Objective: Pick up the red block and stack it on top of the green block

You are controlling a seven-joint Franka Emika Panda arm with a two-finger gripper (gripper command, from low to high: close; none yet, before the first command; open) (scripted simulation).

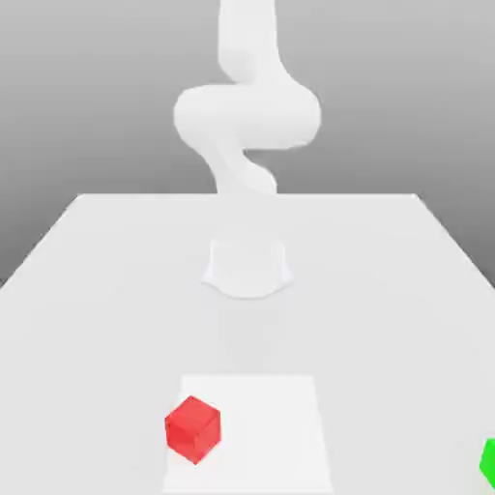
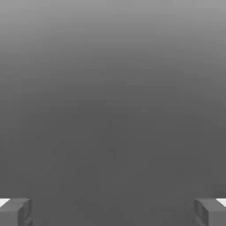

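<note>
My pincer (image 2: 113, 212) is spread wide and holds nothing. The red block (image 1: 192, 428) sits on the table (image 1: 97, 290). The green block (image 1: 488, 462) is well apart from it.

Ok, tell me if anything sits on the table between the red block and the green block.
Nothing visible does. In the exterior view the red block rests on the white table, the green block lies apart at the exterior view's right edge, and only bare tabletop shows between them. The gripper is open and holds nothing.
</note>
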